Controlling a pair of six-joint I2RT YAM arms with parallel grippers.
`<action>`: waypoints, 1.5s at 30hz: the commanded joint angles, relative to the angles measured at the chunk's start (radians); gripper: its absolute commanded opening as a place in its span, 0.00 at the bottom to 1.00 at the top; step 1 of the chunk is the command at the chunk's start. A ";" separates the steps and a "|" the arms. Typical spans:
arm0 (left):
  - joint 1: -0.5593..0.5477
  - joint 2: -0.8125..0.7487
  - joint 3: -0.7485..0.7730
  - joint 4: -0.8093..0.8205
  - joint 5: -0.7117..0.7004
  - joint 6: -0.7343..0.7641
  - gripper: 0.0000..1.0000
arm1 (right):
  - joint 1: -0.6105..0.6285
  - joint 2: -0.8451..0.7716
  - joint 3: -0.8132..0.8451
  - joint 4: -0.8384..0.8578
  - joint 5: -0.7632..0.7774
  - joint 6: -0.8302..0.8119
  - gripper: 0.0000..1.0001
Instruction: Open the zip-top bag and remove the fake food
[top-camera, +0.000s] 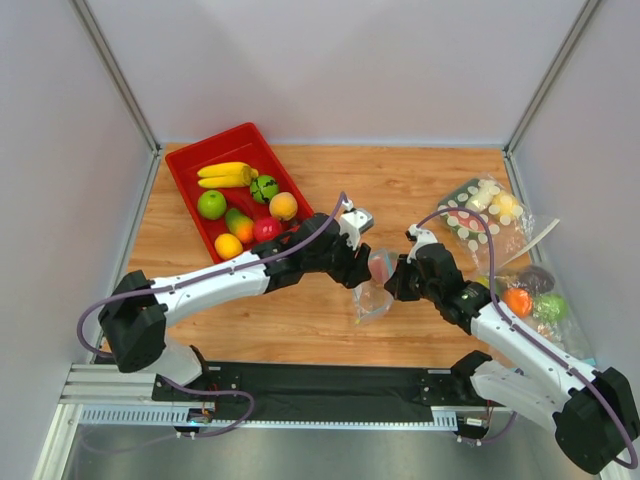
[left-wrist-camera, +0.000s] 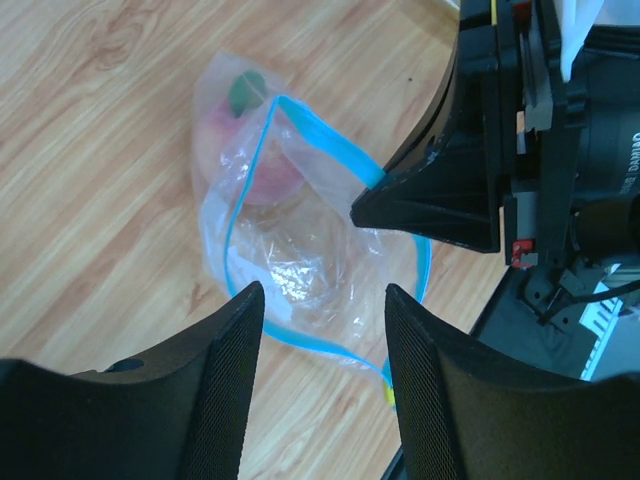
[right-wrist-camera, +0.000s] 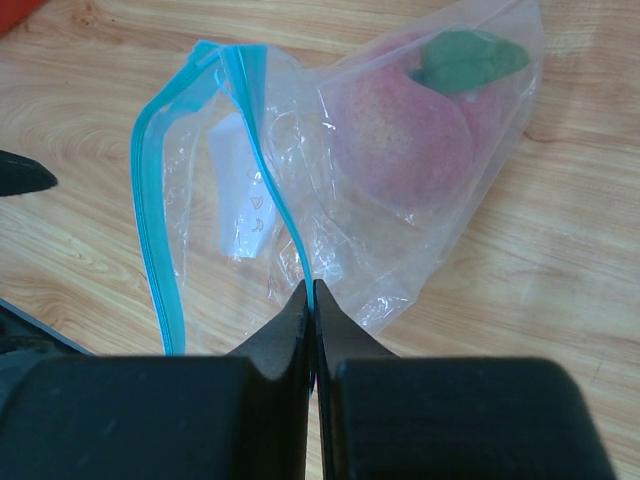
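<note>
The zip-top bag (top-camera: 374, 290) lies mid-table between my two grippers, its blue zip strip (left-wrist-camera: 300, 120) parted and the mouth gaping. A pink-red peach-like fruit (right-wrist-camera: 400, 135) with a green leaf sits inside at the bag's closed end; it also shows in the left wrist view (left-wrist-camera: 262, 170). No other fruit shows in the bag. My right gripper (right-wrist-camera: 311, 290) is shut on one side of the zip strip (right-wrist-camera: 262, 180). My left gripper (left-wrist-camera: 325, 300) is open and empty, just over the bag's mouth, touching nothing.
A red tray (top-camera: 190, 180) at the back left holds bananas, a green apple and several other fruits. A crinkly clear bag with white discs (top-camera: 480, 215) lies at the back right. Toy foods (top-camera: 530, 295) in another clear bag sit at the right edge.
</note>
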 joint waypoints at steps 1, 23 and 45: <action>-0.011 0.020 0.002 0.120 0.053 -0.062 0.58 | -0.002 -0.005 0.016 0.024 0.000 -0.002 0.00; -0.003 0.328 0.119 0.155 -0.056 -0.110 0.56 | -0.003 -0.062 0.063 -0.072 0.004 -0.021 0.00; 0.004 0.376 0.047 0.209 -0.131 -0.136 0.54 | -0.006 -0.057 0.125 -0.108 0.087 -0.054 0.00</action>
